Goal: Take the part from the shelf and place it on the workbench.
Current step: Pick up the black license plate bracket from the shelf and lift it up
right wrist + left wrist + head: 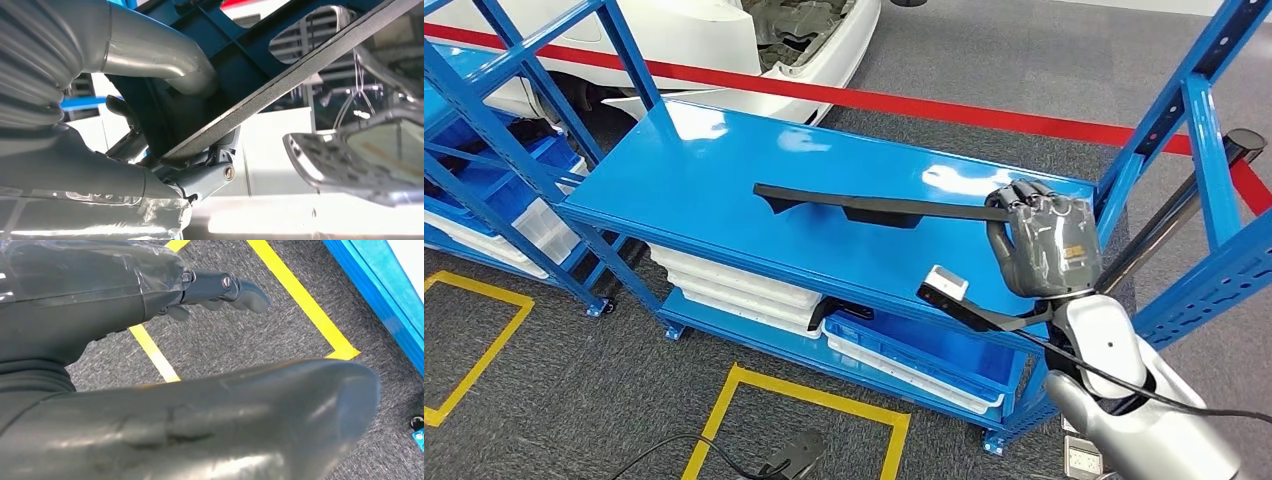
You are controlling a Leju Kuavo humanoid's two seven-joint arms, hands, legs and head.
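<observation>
The part [869, 207], a long, thin black strip with small tabs along one edge, is held above the blue shelf [714, 190], reaching leftward from the right robot hand [1042, 243], whose fingers are curled around its near end. The right wrist view adds the strip's grainy texture [300, 75] clamped between thumb and fingers. The left robot hand [220, 290] hangs over grey carpet and yellow floor tape [305, 295], fingers loosely spread, holding nothing. White trays [734, 290] sit on the lower shelf, below the right robot hand.

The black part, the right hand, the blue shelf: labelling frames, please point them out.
black part [864, 205], head view, mid-length.
right hand [1042, 245], head view, back of hand.
blue shelf [694, 180], head view, bare top.
</observation>
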